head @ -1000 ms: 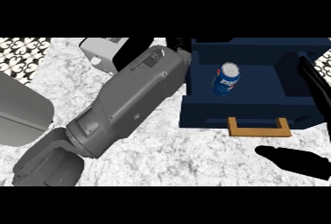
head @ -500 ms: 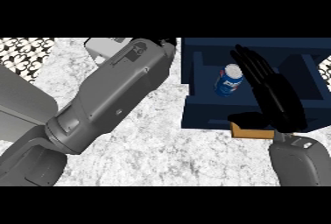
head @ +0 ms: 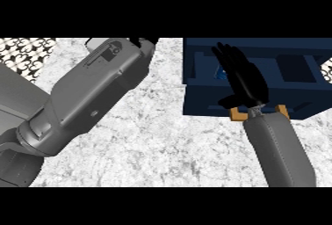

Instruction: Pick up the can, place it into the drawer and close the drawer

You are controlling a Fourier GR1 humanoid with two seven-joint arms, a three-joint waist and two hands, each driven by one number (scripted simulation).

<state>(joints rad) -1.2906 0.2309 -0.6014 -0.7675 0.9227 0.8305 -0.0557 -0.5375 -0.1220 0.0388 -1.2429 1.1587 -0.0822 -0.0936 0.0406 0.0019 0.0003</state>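
Head view: the navy drawer (head: 202, 94) stands open in the upper right of the frame, its tan handle (head: 237, 115) facing the marble counter (head: 162, 145). The right hand (head: 245, 83) stretches over the drawer with straight, spread fingers, gripping nothing. It hides most of the can (head: 220, 73), of which a sliver shows inside the drawer beside the fingers. Of the left hand (head: 140, 42), at the frame's top, too little shows to tell its state.

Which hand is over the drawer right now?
The right hand, fingers straight above the navy drawer; the left hand shows only at the view's top edge.
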